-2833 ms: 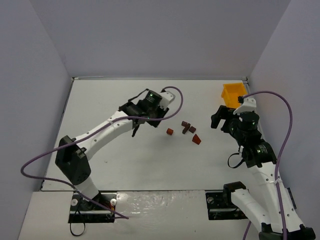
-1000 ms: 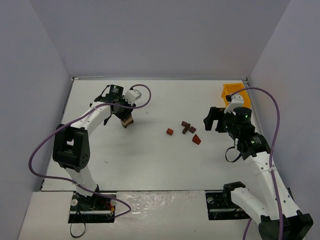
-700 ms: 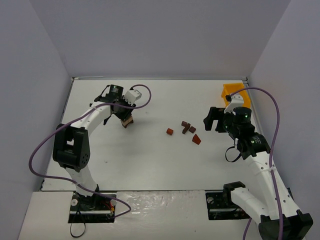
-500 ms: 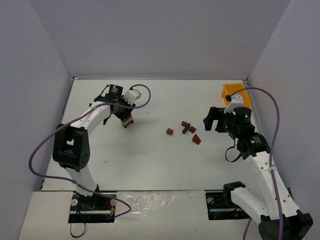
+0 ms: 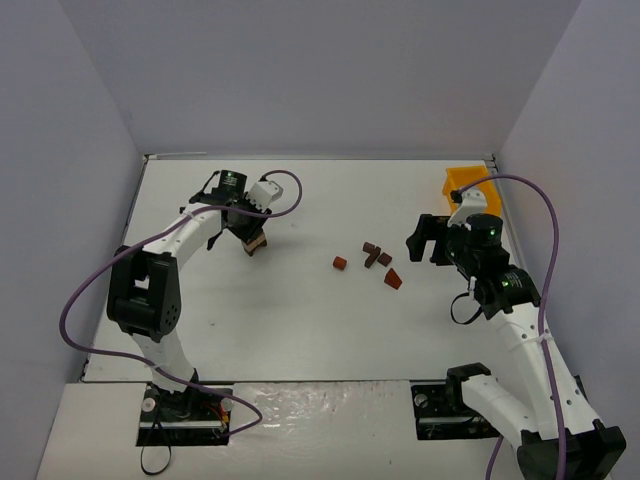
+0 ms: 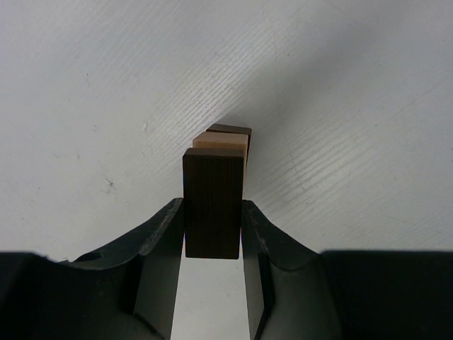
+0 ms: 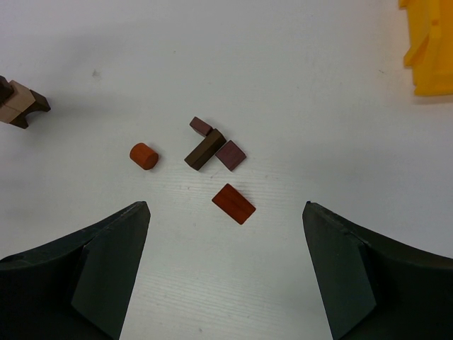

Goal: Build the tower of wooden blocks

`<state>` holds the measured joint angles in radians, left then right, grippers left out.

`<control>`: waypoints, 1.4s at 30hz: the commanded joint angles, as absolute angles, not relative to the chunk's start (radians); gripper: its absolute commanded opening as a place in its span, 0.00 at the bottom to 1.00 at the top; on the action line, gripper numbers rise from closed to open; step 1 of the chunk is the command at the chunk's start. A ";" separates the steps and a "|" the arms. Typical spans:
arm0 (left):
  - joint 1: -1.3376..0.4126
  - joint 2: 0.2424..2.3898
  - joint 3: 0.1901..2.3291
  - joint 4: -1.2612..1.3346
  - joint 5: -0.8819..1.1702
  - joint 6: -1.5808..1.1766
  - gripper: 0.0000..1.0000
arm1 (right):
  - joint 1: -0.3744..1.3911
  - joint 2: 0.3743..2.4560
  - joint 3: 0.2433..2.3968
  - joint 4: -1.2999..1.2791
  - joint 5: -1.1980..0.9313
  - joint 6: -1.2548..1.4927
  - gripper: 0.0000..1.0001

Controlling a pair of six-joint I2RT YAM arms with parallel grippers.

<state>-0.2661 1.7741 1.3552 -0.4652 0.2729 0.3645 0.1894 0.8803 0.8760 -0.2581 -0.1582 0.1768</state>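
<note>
Your left gripper point(image 6: 212, 205) pinches a dark block point(image 6: 212, 185) by its two side faces, fingers pressed flat on it. It sits over the tower point(image 5: 254, 243), which stands left of the table's point(image 5: 300, 330) middle, toward the far edge. In the left wrist view a tan piece point(image 6: 221, 140) and a darker piece point(image 6: 231, 129) show just beyond the held block.

To place it well, line the block up square over the tan piece before you lower it. The pieces below look offset to the right of it, so shift a little that way first. Come down slowly and straight. Let go only once the block rests flat, and part the fingers just enough to clear it. Then lift straight up, so neither finger drags the stack.

Your right gripper point(image 5: 430, 240) hangs with its fingers spread wide and nothing between them. It is to the right of the loose blocks point(image 7: 212, 152), which lie right of the middle. The bin point(image 7: 428, 49) is in the far right corner.

You cannot tell whether the held block already touches the tower, because the wrist view looks along the fingers and hides the gap. The tower's base and height are also hidden behind the block. From above the gripper covers most of it, and in the right wrist view the frame edge cuts it off.
</note>
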 commanded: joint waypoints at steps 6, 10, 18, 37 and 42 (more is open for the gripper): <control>-0.256 1.754 1.387 -0.437 0.296 0.375 0.00 | 0.185 0.881 0.874 -0.209 -0.172 0.163 0.87; -0.256 1.761 1.387 -0.439 0.293 0.369 0.00 | 0.184 0.881 0.874 -0.209 -0.172 0.163 0.87; -0.256 1.766 1.396 -0.442 0.298 0.362 0.00 | 0.186 0.882 0.876 -0.209 -0.172 0.166 0.87; -0.256 1.779 1.408 -0.449 0.286 0.354 0.23 | 0.184 0.881 0.871 -0.207 -0.178 0.163 0.87; -0.256 1.775 1.412 -0.449 0.282 0.351 0.33 | 0.184 0.882 0.871 -0.207 -0.182 0.162 0.87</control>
<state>-0.2657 1.7870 1.3556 -0.4652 0.2806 0.3593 0.1894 0.8803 0.8658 -0.2583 -0.1648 0.1768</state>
